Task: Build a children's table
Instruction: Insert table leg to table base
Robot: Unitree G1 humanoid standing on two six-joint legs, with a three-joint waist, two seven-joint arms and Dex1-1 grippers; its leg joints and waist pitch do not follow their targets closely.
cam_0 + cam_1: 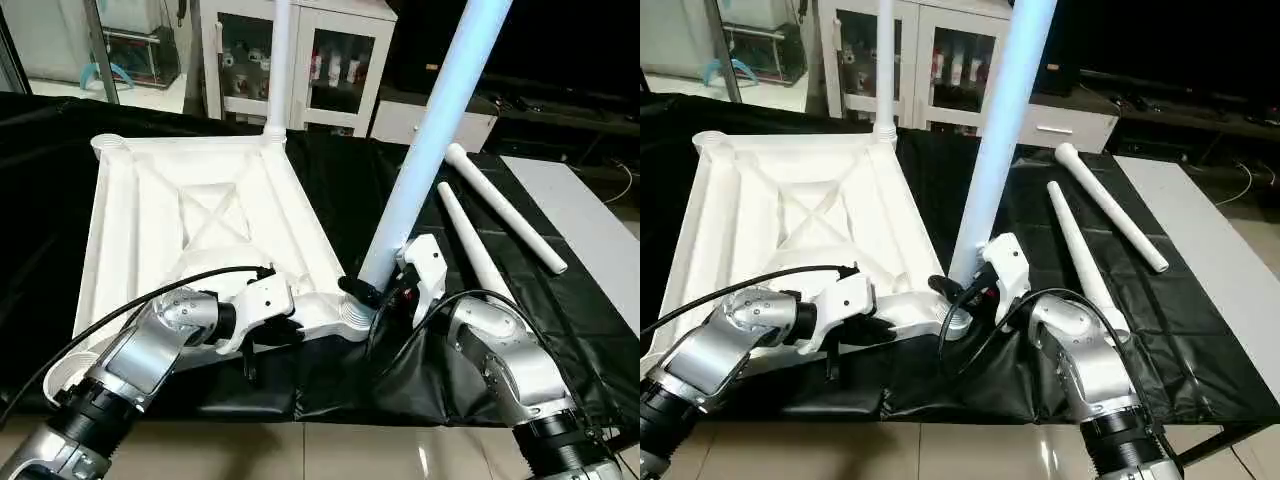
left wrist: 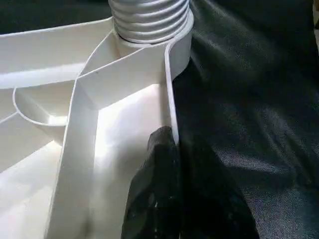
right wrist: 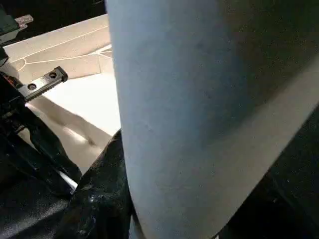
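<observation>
The white table top [image 1: 200,225] lies upside down on the black-covered desk [image 1: 560,300], its X-ribbed underside facing up. One leg [image 1: 279,60] stands upright in the far right corner socket. The right gripper [image 1: 385,290] has its jaws clamped on a second leg [image 1: 430,140] near its lower end; that leg leans to the right, and its foot sits at the near right corner socket [image 1: 355,320]. The left gripper [image 1: 285,325] is at the near rim of the top, just left of that socket, with one black finger [image 2: 154,194] inside the rim wall and the other outside, clamped on the rim. Two more legs [image 1: 505,205] lie loose on the desk to the right, well apart from the top.
</observation>
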